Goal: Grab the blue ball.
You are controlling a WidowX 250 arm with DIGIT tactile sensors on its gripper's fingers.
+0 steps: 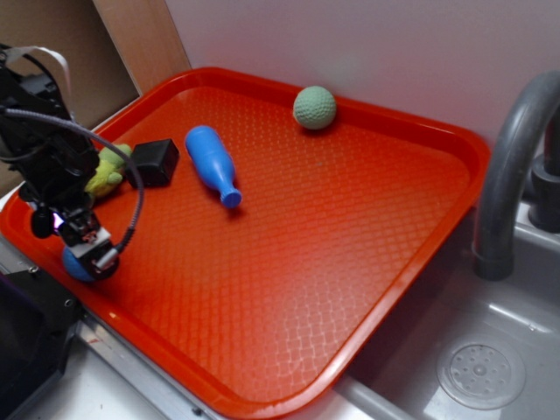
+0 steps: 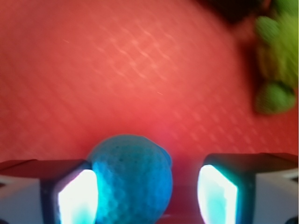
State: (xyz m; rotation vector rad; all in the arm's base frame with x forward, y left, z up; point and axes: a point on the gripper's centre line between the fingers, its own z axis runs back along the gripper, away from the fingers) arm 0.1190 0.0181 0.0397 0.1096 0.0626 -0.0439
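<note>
The blue ball, small and dimpled, lies on the red tray between my open jaws. It touches the left pad. A gap of red tray separates it from the right pad. In the exterior view the ball peeks out at the tray's front left corner, mostly hidden behind my gripper, which is lowered to the tray over it. My gripper is open.
A pale green dimpled ball sits at the tray's far edge. A blue bowling-pin toy, a black block and a green plush toy lie on the tray's left part. A grey faucet and sink are at the right.
</note>
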